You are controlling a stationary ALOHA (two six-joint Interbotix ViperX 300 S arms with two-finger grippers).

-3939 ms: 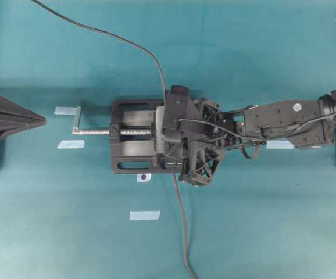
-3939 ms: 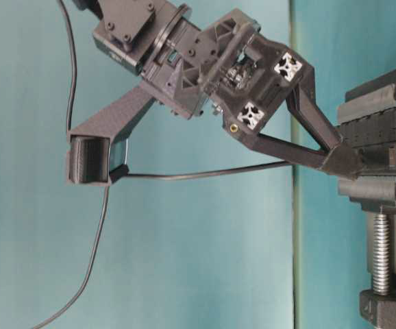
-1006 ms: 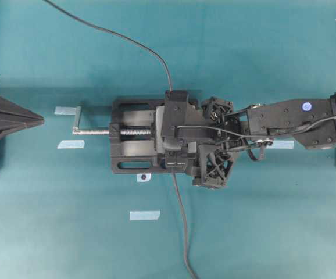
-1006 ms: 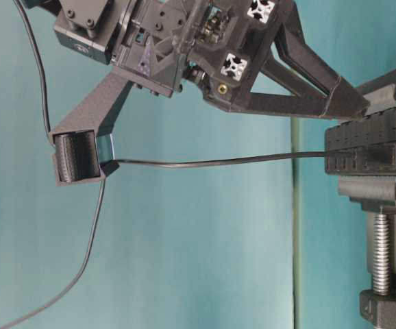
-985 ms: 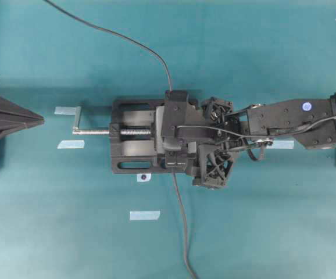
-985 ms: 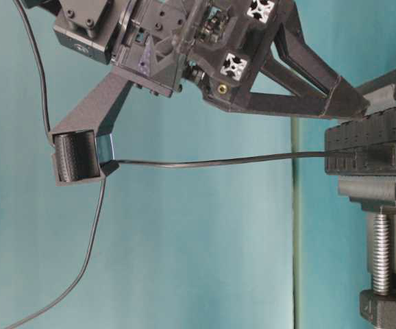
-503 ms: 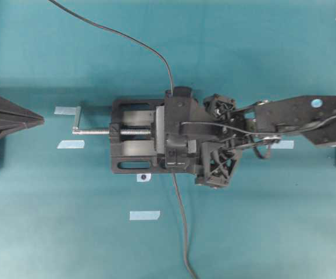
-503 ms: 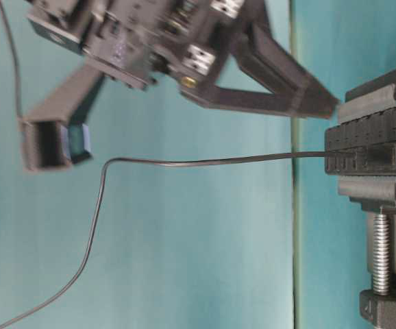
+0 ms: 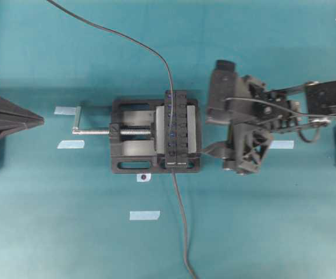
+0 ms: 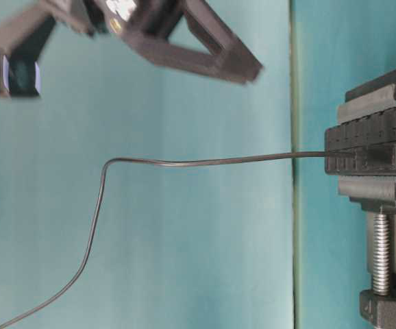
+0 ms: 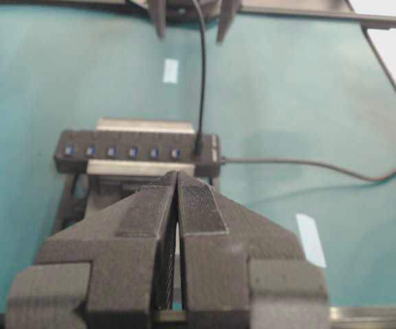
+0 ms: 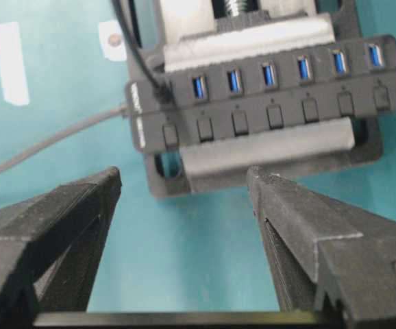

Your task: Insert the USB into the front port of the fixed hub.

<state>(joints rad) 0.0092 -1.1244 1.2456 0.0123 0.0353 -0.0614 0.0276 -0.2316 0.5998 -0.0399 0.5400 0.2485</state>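
**Desk:** USB, the small black plug on its long thin black cable, sits seated in the end slot of the fixed hub, the long narrow black bar with its row of small blue slots, clamped in the wider black vise with the silver screw at the middle of the teal table; six blue slots beside it stand vacant in the right wrist view. What is the step in hand?

**Field:** Judging from the seated plug, the insertion looks done and the step is a clean withdrawal; the right gripper hangs just right of the vise, jaws spread wide and grasping nothing, clear of hub and cable alike.

**Desk:** And the other arm?

**Field:** Parked well left of the vise; the left gripper shows its ribbed pads pressed together, clenched on nothing.

**Desk:** How to do the retreat well?

**Field:** Draw the right gripper up and away to the right, jaws left apart; the cable arcs free from the hub's far end, so a finger catching that loop could tug the plug loose; a second, thicker lead runs off the near end and wants the same berth.
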